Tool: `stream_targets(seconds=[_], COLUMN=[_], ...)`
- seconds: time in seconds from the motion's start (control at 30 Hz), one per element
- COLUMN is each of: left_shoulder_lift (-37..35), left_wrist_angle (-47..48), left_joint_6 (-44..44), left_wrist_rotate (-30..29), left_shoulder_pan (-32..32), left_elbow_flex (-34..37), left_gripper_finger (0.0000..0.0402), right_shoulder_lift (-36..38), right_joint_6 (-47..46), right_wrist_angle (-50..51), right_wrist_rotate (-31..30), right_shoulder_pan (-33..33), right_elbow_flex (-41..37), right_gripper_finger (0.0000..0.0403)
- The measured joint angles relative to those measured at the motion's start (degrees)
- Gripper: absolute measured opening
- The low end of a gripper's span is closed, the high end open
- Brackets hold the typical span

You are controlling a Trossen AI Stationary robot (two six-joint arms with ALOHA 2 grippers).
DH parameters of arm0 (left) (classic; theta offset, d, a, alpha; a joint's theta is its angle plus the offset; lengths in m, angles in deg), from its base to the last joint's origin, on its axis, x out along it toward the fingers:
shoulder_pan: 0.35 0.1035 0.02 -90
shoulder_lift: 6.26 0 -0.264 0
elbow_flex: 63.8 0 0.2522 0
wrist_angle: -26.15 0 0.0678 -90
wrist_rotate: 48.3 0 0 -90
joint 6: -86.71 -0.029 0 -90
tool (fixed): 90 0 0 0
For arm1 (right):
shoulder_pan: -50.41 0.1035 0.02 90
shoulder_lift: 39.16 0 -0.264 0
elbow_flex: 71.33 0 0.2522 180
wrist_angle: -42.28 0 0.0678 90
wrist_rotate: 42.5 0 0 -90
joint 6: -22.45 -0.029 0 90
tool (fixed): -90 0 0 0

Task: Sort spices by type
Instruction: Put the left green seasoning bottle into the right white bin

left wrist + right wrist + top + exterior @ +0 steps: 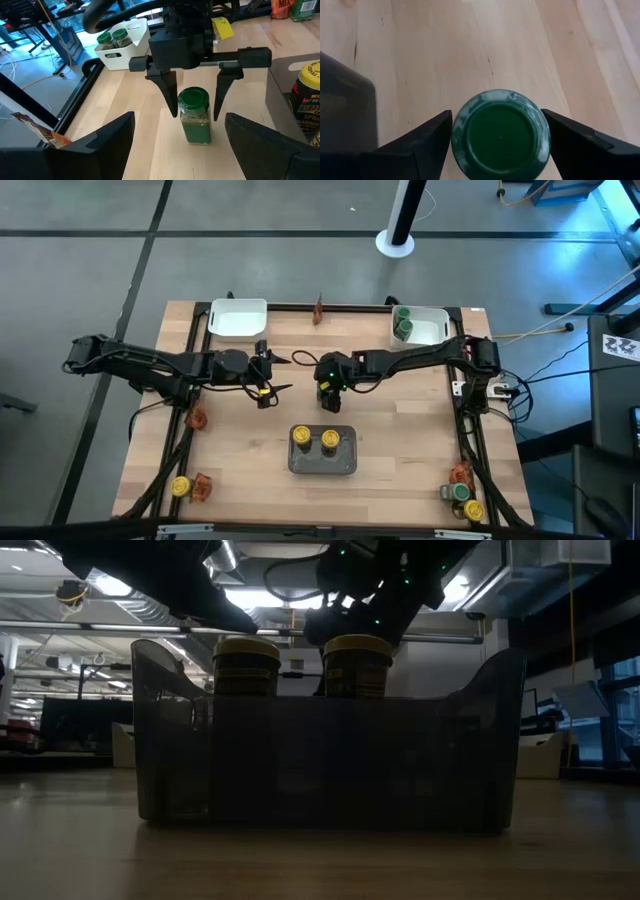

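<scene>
**Q:** What lies nearest?

**Me:** At the desk's (400, 440) near corners there are two round yellow-lidded jars (180, 487), one green-lidded jar (458, 493) and two crinkly reddish packets (203, 486). A third packet (196, 418) lies by the left edge.

**Q:** And mid-desk?

**Me:** A grey rectangular tray (322, 467) holds two more yellow-lidded jars (300, 439). Behind it, my right tool (195, 116) stands open, its fingers flanking an upright clear-walled green jar (500, 132) without gripping it. My left tool (270, 388), beside it, is open and empty.

**Q:** Farthest?

**Me:** Two white trays (238, 330), one holding two green-lidded jars (403, 325), and a fourth packet (318, 310).

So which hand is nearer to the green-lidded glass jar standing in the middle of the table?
The right hand: its open fingers straddle the green-lidded glass jar without closing on it. The left hand waits open, off to the jar's side.
</scene>
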Motion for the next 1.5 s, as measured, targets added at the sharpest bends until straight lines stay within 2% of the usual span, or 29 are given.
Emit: stream_targets(seconds=[0.1,0.3,0.7,0.93,1.2,1.5], left_shoulder_lift=[0.0,0.0,0.0,0.0,0.0,0.02], left_wrist_angle=[0.02,0.0,0.01,0.02,0.02,0.02], left_joint_6=[0.0,0.0,-0.02,-0.02,0.2,0.63], left_wrist_rotate=[0.0,0.0,0.0,0.0,0.0,0.0], left_shoulder_pan=[0.0,0.0,0.0,0.0,0.0,0.0], left_elbow_flex=[0.0,0.0,0.0,0.0,0.0,0.0], left_gripper_finger=[0.0294,0.0294,0.0294,0.0294,0.0294,0.0294], right_shoulder_lift=[-0.02,0.0,1.61,8.22,17.78,27.99], right_joint_6=[0.02,0.29,-0.3,-1.37,-2.63,-6.29], right_wrist_angle=[0.59,0.65,2.46,8.06,15.9,24.57], right_wrist_rotate=[-1.47,-1.85,-2.73,-9.08,-19.42,-26.37], right_shoulder_pan=[0.0,0.0,-0.02,-0.07,-0.19,-5.43], right_elbow_flex=[0.0,0.0,-0.04,-0.04,-0.02,0.0], right_gripper_finger=[0.0274,0.0201,0.0201,0.0201,0.0201,0.0201])
